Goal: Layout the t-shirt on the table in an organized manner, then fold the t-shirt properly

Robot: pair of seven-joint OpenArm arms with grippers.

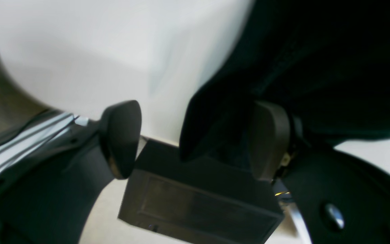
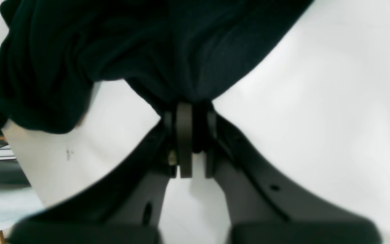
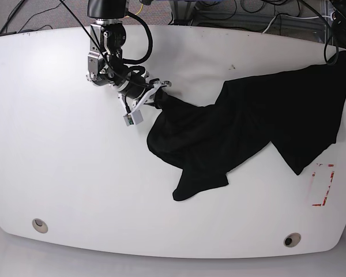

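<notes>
The white worktop (image 3: 63,173) carries the black t-shirt (image 3: 248,127), which lies rumpled across its right half in the base view, one sleeve end reaching toward the red tape marks (image 3: 322,184). The right pincer (image 2: 185,112) is clamped tight on a bunched fold of the shirt's left end. The left pincer (image 1: 195,139) stands spread wide at the far right edge; cloth hangs against one finger (image 1: 269,139), though blur leaves actual contact uncertain.

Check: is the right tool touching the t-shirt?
Touching. The right wrist view shows the right tool shut on a bunched fold of the t-shirt, fabric pinched between its pads.
</notes>
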